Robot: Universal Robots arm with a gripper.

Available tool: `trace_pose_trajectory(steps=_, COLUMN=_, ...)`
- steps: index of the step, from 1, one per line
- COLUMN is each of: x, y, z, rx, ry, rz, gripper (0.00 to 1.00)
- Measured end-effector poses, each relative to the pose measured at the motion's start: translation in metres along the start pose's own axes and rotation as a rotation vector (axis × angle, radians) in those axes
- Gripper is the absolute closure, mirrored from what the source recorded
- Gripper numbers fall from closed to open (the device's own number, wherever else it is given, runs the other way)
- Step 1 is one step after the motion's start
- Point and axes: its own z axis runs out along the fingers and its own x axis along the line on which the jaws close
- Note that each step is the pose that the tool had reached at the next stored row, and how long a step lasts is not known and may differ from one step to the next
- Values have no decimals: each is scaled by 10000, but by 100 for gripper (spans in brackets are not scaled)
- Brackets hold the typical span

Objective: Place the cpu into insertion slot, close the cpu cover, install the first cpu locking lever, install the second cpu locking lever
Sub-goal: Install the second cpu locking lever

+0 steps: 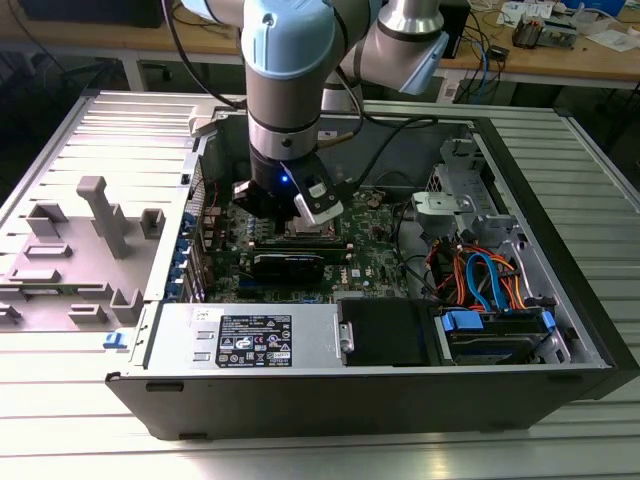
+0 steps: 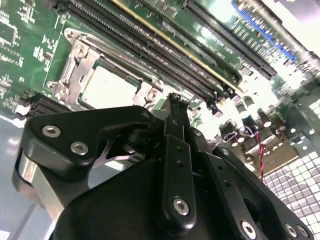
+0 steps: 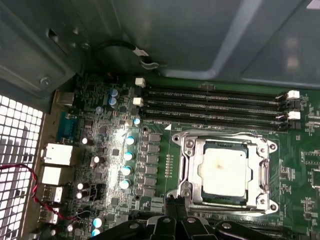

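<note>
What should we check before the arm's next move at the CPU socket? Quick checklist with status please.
1. The cpu seated in the socket: ok, its silver top lies flat and square inside the frame in the first wrist view.
2. The cpu cover closed over the chip: ok, the frame lies flat around it.
3. Both locking levers latched: cannot tell, the thin wires along the frame are not clear enough to judge.
4. The gripper placement: ok, its tip sits at the socket's edge, beside a frame corner, off the chip.
5. The gripper empty: ok, it is shut on nothing.
6. The memory slots next to the socket: ok, the tip is apart from them.
</note>
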Motion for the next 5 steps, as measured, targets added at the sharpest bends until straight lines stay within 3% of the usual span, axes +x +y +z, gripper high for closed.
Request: trace_pose_trajectory(steps=5, x=1, y=1, z=0, rx=55, ry=5, rz=3, gripper=89)
